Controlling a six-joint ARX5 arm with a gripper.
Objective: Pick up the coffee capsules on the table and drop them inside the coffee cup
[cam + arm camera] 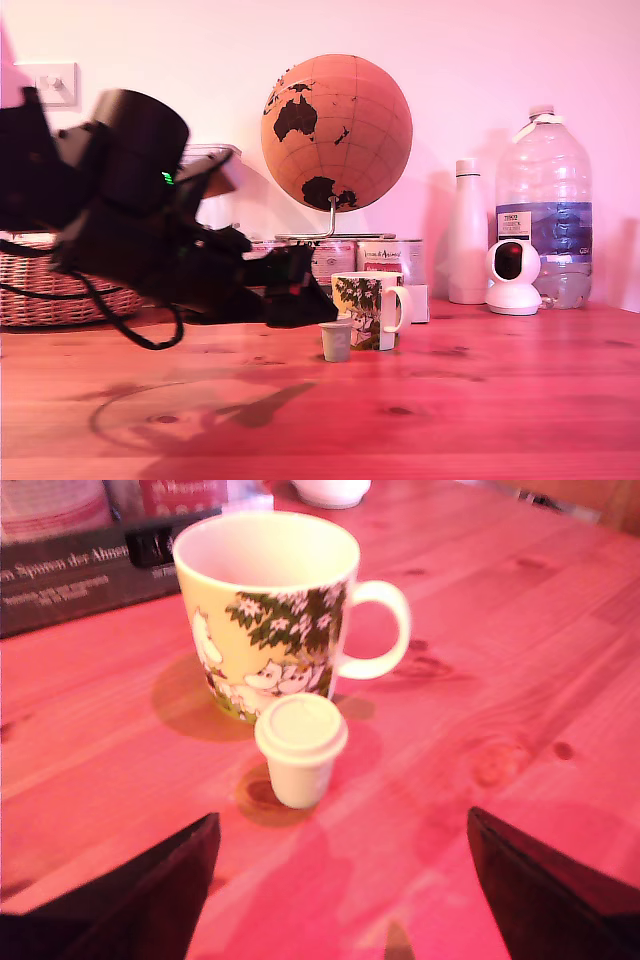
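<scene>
Wrist view: pale capsule before mug

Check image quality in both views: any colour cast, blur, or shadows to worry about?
Exterior view: strong pink cast; the arm is motion-blurred, throwing a soft shadow on the table. Wrist view: same pink cast; the pale capsule and mug are fairly sharp, the fingertips dark and featureless.

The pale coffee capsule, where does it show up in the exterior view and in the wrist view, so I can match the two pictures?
Exterior view: the pale capsule stands upright on the table, in front of the mug's left edge as that view shows it.
Wrist view: the capsule stands mid-picture, in front of the mug, ahead of the open gripper.
Shared landmark: the white mug with green foliage print.
</scene>
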